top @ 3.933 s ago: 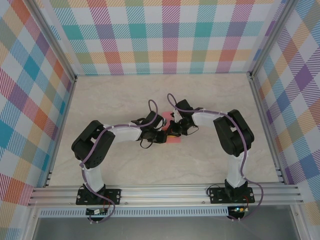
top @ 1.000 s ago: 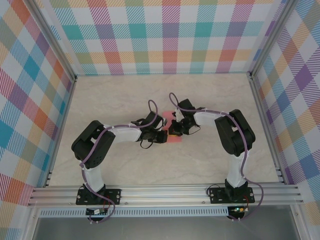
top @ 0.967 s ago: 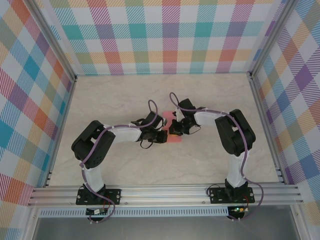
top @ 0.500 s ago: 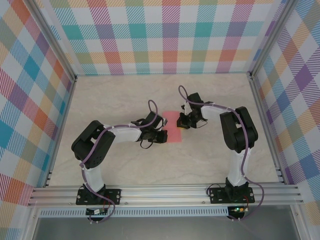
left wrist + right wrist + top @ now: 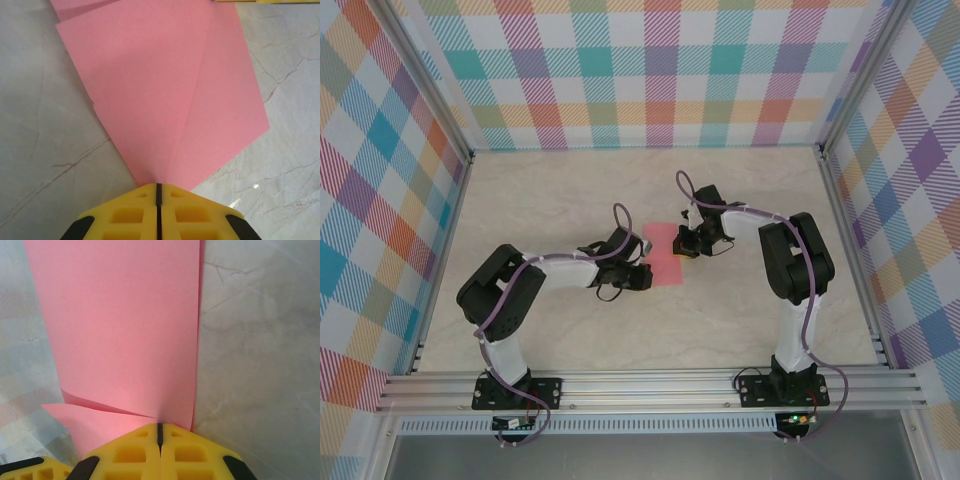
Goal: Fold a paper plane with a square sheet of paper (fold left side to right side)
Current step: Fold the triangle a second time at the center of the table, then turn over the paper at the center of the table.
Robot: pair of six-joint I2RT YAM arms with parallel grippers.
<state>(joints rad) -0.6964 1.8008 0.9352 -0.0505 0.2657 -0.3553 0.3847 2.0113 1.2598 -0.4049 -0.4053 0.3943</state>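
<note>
The square sheet of paper lies folded on the marble table, pink-red, between my two grippers. My left gripper is at its near left corner. In the left wrist view its yellow jaws are shut, tips down on the paper, where two layers fan out from the tips. My right gripper is at the paper's right edge. Its jaws are shut with the tips on the paper, beside the stacked right edges; a flap gapes slightly to the left. I cannot tell whether either pinches paper.
Plaid walls close in the table at the back and on both sides. An aluminium rail carrying the arm bases runs along the near edge. Bare marble surrounds the paper.
The right gripper has slid from the paper's middle to its right edge, uncovering the pink sheet. The left arm has shifted slightly, its gripper staying at the near left corner.
</note>
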